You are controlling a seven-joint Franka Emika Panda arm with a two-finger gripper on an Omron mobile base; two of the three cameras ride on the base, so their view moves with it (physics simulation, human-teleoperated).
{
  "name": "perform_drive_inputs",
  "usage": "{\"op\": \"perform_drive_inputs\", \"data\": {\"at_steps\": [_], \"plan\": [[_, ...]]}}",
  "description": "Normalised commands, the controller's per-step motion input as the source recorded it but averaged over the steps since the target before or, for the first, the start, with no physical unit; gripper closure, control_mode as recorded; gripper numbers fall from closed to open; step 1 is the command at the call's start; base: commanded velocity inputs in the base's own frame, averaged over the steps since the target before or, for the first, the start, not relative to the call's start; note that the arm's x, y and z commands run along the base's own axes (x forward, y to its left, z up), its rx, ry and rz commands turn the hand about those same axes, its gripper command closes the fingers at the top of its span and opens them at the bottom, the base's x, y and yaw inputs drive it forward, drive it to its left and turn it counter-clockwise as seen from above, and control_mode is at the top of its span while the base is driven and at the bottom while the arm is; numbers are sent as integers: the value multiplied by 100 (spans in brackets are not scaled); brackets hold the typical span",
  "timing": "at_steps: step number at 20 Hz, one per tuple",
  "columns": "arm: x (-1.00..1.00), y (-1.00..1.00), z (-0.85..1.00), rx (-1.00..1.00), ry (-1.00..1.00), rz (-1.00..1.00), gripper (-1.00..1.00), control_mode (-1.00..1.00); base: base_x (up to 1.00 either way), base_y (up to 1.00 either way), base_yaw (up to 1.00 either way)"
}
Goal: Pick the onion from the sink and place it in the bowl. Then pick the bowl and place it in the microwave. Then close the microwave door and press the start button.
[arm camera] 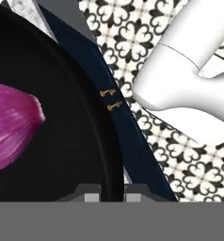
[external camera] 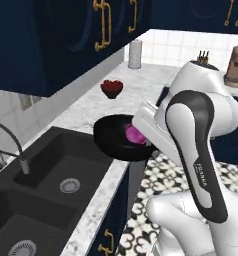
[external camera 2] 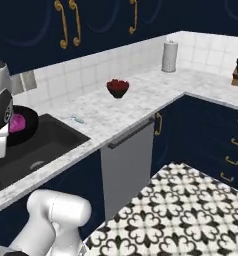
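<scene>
The gripper (arm camera: 111, 192) is clamping its jaws tight on the rim of the bowl (arm camera: 71, 155), carrying it raised above the counter edge. The onion (arm camera: 10, 124) is lying inside the bowl, just beyond the fingertips. The sink (external camera: 51, 185) is sitting vacated farther off. Onion transfer judged done; microwave loading, door closing and start press are remaining

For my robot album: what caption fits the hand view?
End effector shut on the black bowl's rim, pink onion inside.
</scene>
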Motion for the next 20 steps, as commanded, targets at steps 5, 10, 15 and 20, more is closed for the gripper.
{"op": "perform_drive_inputs", "data": {"at_steps": [5,10,15,20], "plan": [[0,0,0,0,0,0,100,100,-1,-45,-72],[0,0,0,0,0,0,100,100,0,-80,-61],[0,0,0,0,0,0,100,100,0,-98,-57],[0,0,0,0,0,0,100,100,0,-96,-57]]}}
